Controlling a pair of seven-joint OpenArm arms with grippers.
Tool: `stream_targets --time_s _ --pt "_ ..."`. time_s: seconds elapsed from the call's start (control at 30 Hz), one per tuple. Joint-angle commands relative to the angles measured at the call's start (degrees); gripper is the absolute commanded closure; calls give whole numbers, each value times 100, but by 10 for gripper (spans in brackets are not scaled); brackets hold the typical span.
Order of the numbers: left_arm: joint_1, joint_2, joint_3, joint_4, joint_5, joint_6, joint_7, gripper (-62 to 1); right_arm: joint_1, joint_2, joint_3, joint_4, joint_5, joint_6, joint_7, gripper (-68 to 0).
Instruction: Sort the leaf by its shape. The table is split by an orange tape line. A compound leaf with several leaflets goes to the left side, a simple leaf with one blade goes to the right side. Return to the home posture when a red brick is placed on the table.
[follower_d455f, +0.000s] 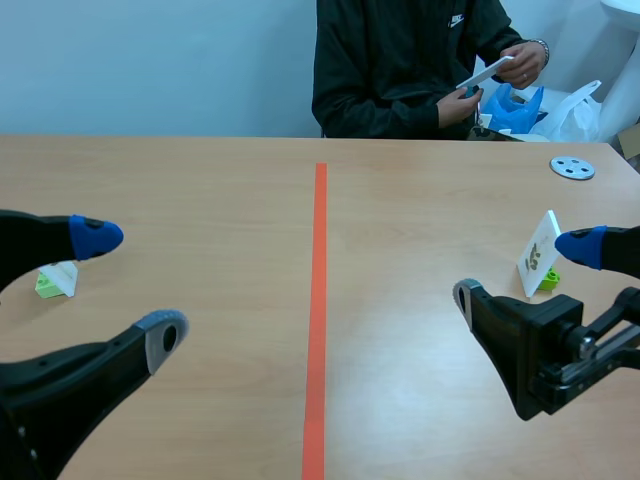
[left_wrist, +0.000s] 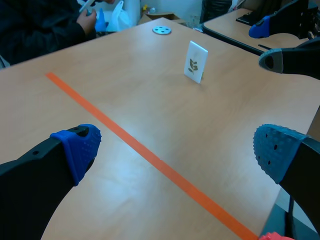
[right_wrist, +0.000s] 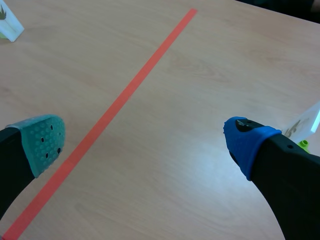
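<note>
Your left gripper (follower_d455f: 130, 288) sits lower left of the frame with its fingers wide apart, gripping nothing. Your right gripper (follower_d455f: 522, 270), lower right, is spread too. The leaf card (follower_d455f: 540, 256) stands on a green brick (follower_d455f: 549, 280) at the right edge, right of the tape line (follower_d455f: 320, 300), between the right fingers. A second card stand (follower_d455f: 57, 279) sits far left. The person (follower_d455f: 400, 60) at top holds a white card (follower_d455f: 490, 72).

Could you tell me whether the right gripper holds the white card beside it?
No, the right gripper has open fingers and the white leaf card on a green base stands free beside it.
</note>
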Motion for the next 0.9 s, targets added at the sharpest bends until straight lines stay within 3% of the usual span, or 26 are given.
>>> stream_targets --time_s 0.0,0.27,0.53,0.87 --pt "15 197 9 -42 -37 -2 -31 -623 81 48 74 17 44 7 105 -679" --pt "35 472 9 -55 114 87 72 -623 81 46 74 17 44 7 105 -679" --pt "33 472 9 -55 114 890 140 -623 81 46 70 17 44 7 105 -679" --pt "33 472 9 -55 111 907 199 -623 81 46 70 17 44 7 85 -679"
